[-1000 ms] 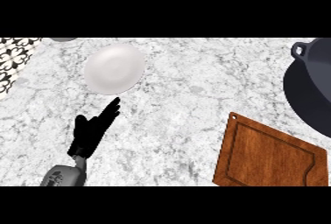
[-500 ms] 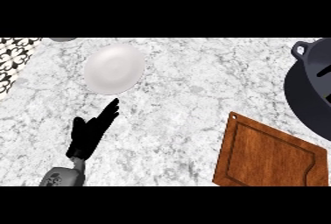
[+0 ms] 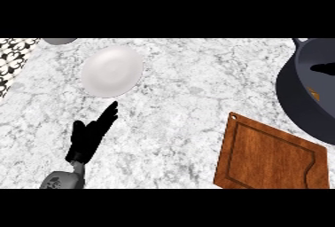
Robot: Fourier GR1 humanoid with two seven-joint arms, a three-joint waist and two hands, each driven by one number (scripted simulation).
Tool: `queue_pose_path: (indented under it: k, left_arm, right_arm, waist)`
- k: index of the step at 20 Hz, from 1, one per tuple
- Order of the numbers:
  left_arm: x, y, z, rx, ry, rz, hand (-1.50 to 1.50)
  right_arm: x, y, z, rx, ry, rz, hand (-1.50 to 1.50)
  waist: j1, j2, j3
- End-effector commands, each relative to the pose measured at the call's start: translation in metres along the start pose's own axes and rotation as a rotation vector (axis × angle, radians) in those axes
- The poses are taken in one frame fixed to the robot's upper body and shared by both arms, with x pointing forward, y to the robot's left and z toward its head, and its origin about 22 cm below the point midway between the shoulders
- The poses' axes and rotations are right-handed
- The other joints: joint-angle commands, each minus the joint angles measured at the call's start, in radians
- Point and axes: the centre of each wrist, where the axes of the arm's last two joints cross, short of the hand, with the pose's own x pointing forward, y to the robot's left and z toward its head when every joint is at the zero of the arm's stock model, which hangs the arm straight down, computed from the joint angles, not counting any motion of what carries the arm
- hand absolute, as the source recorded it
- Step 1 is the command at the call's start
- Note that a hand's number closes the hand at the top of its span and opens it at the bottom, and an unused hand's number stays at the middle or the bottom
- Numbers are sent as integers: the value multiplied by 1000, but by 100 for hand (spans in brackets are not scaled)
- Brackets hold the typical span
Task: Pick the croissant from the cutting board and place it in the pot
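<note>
head view shows the left hand point(image 3: 91, 135) near the counter's point(image 3: 177, 115) front left, fingers straight and together, holding nothing, resting. right of it the board point(image 3: 271, 155) lies bare at the front right corner; no croissant sits on it. beyond, at the right edge, the pot point(image 3: 304, 95) holds a small orange-brown bit point(image 3: 315, 93), likely the croissant, with a dark shape point(image 3: 322, 68) over it that may be the right hand; its fingers cannot be told. the placing step looks all but done; next calls for letting go and withdrawing. a white plate point(image 3: 111, 71) lies far left, just beyond the left hand's fingertips.
</note>
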Motion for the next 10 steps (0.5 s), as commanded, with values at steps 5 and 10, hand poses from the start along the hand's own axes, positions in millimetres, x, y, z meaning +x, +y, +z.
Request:
queue_pose_path:
  k: [5,10]
  left_arm:
    - [-6,-14,3,-1,8,7,0]
    - [2,-6,-2,6,-12,4,0]
  right_arm:
    - [-30,-57,7,-318,-9,-298,-150]
    - [-66,-108,25,-365,-63,-396,-150]
  waist:
    - [-7,-3,-1]
    - [-8,-2,-1]
